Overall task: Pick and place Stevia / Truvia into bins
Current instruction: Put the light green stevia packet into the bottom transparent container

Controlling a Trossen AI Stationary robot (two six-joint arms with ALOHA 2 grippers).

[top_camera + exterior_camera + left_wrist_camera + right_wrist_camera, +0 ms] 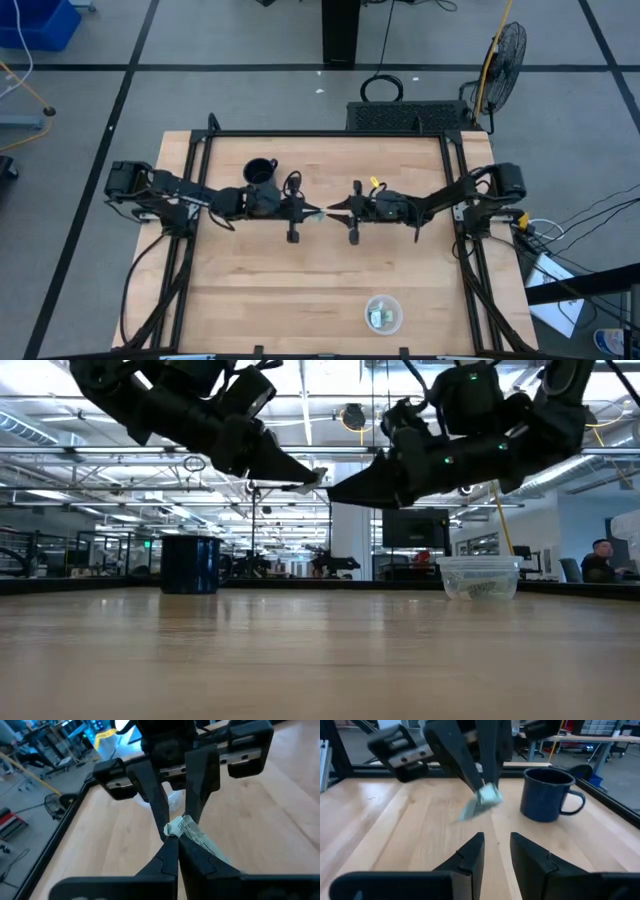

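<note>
My left gripper (316, 212) hangs over the table's middle, shut on one crumpled pale green and white Stevia sachet (186, 831), also seen in the right wrist view (487, 796). My right gripper (496, 844) is open and faces it tip to tip (334, 209), its fingers (156, 802) standing a little short of the sachet's free end without a touch that I can see. One clear cup (383, 313) stands near the table's near edge with sachets lying in it. A second cup is out of view. My left gripper (172, 839) pinches the sachet between its two fingertips, at a crumpled end (175, 827). The fingers come in level from the table's left. The sachet is lifted clear of the table (316, 477), and the rest of it trails back along one finger (210, 847).
A dark blue enamel mug (260, 172) stands on the far left part of the table, close behind my left arm. A black frame rail (330, 134) runs round the table's edges. Bare wood (280, 290) lies between the grippers and the cup.
</note>
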